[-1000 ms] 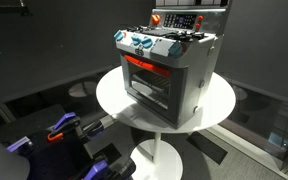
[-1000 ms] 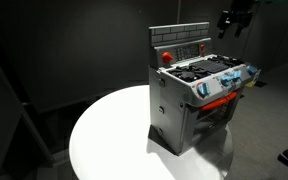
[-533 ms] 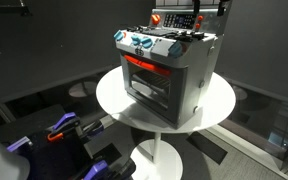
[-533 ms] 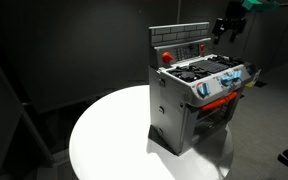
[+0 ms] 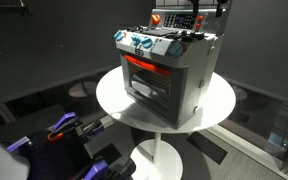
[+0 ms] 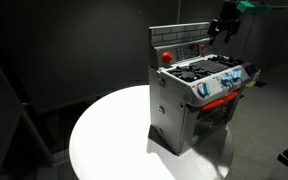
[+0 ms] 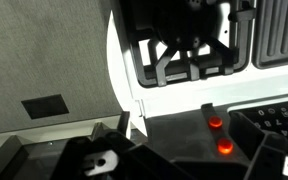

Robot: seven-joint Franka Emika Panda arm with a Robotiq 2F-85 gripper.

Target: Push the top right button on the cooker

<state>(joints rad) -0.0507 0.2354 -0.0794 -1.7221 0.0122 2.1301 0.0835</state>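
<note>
A grey toy cooker (image 5: 170, 68) with a red-trimmed oven door stands on a round white table (image 5: 114, 98); it shows in both exterior views (image 6: 197, 100). Its upright back panel (image 6: 180, 44) carries a red button (image 6: 166, 57) at one end. My gripper (image 6: 225, 31) hovers just above the other end of the panel, also seen in an exterior view (image 5: 197, 18). In the wrist view two glowing red buttons (image 7: 215, 123) (image 7: 224, 148) lie between my dark fingers (image 7: 184, 158), which stand apart and hold nothing.
The table's pedestal foot (image 5: 162, 160) stands on a dark floor. Blue and red equipment (image 5: 59, 130) lies low beside the table. A dark curtain (image 6: 64, 50) hangs behind. The wrist view shows the cooker's black burners (image 7: 189, 50) and the white table top (image 7: 174, 98).
My gripper has come down and a little inward toward the end of the cooker's back panel. The cooker has not moved.
</note>
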